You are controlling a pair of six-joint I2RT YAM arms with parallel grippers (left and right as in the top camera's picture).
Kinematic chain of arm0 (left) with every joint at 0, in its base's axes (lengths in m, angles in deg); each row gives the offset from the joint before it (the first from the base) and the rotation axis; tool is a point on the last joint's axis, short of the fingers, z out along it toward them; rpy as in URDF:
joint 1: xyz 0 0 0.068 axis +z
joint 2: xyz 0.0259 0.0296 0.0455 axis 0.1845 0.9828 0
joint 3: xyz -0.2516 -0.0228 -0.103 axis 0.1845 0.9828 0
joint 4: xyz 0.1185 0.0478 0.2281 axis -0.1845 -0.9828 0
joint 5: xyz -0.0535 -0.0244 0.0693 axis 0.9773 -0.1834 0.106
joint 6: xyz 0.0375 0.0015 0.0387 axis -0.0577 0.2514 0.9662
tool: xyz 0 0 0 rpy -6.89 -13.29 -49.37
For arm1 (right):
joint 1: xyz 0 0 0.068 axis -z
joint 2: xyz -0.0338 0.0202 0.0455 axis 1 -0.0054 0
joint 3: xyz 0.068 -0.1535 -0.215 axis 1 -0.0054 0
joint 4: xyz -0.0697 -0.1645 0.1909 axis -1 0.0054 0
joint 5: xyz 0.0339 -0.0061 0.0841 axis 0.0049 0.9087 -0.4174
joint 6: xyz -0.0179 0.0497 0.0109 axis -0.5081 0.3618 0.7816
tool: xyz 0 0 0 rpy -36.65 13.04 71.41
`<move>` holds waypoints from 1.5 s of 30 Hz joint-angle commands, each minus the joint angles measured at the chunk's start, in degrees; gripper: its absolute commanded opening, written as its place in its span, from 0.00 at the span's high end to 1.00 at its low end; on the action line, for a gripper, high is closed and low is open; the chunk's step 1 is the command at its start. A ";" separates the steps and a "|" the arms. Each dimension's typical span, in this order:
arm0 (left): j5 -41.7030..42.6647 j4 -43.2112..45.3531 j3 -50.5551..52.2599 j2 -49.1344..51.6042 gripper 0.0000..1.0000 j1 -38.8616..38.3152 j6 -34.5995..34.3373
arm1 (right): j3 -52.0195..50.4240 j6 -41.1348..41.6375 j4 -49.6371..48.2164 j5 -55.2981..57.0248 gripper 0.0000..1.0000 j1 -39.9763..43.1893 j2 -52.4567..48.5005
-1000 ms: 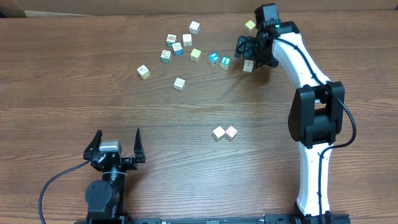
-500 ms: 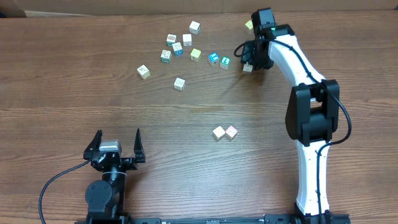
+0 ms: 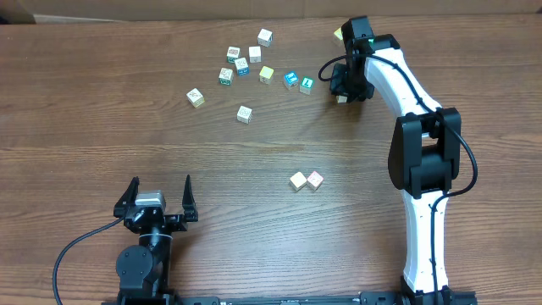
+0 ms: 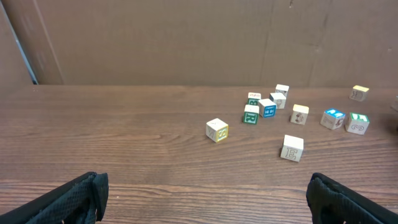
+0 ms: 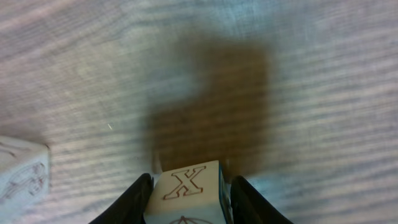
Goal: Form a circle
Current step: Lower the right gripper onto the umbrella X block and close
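On the brown wooden table [image 3: 102, 127], the right gripper [image 3: 341, 91] clamps a cream X-marked cube [image 5: 186, 190] near the far edge. The pale two-cube clump [image 3: 306, 180] lies well apart, toward the arm bases. The left gripper [image 3: 159, 185] gapes wide.

circle [image 3: 306, 180]: two small pale printed cubes | cream cube [image 3: 297, 180] left, pink-red-marked cube [image 3: 315, 180] right | side by side, touching, lying flat

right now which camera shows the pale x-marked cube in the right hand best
Right wrist: the small pale printed cube with a red-outlined X fills the lower centre, between the right hand's fingers. Overhead shows only a pale sliver of it beneath the hand. The left wrist view does not show it.
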State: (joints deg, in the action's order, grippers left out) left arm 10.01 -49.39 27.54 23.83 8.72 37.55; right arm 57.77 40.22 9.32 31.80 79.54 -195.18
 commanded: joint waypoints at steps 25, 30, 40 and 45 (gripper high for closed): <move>0.31 0.17 0.20 -0.59 0.00 -0.37 1.05 | 1.95 -8.52 9.57 2.86 0.25 0.09 8.85; 0.31 0.17 0.20 -0.59 0.00 -0.37 1.05 | 1.90 -9.53 7.80 -0.35 0.36 0.04 8.83; 0.31 0.17 0.20 -0.59 0.00 -0.37 1.05 | -6.64 -25.86 -0.57 1.84 0.46 0.28 8.70; 0.31 0.17 0.20 -0.59 0.00 -0.37 1.05 | -10.64 -27.02 -6.62 2.08 0.44 0.61 8.68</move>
State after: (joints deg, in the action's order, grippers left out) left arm 9.99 -49.39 27.54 23.83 8.72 37.55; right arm 48.88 16.44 4.95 33.15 79.58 -187.88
